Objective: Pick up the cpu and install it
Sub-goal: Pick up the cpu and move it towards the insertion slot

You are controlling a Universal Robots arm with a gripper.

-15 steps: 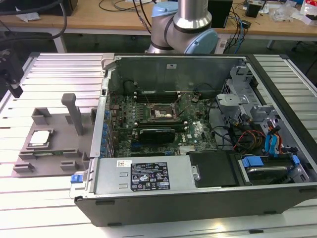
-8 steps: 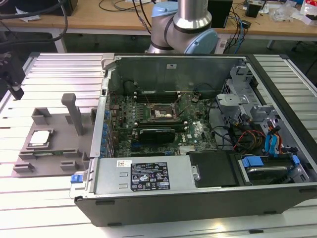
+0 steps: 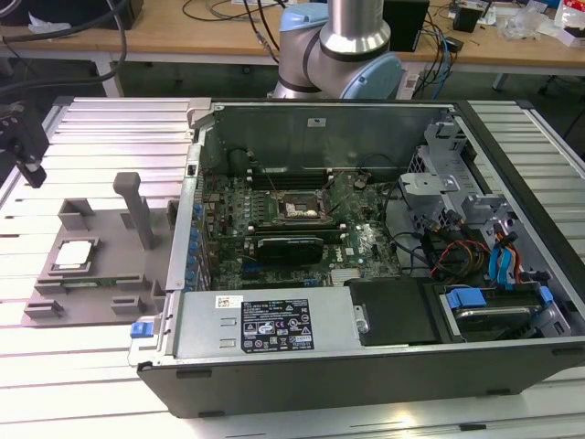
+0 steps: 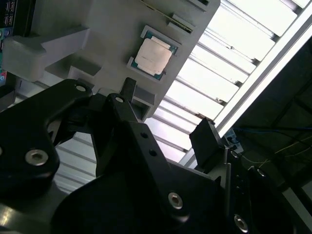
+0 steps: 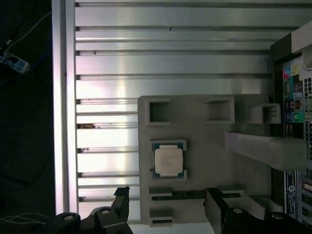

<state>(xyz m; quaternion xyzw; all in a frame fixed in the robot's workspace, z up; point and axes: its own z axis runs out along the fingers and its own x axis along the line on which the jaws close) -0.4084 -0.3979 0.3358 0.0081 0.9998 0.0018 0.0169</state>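
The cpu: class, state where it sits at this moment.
The cpu lies in a recess of the grey tray on the exterior view's left, outside the open computer case, near the tray's upright post.

The arm (image 3: 340, 50), a silver tube with pale-blue joint housings, stands at the far side of the scene, near the middle of the exterior view. The black gripper (image 3: 26, 146) hangs at the exterior view's left edge, pointing downward. In both wrist views the gripper (image 5: 167, 192) (image 4: 166, 103) has its two black fingers (image 5: 215, 204) (image 4: 204, 141) spread wide apart, with nothing held between them.
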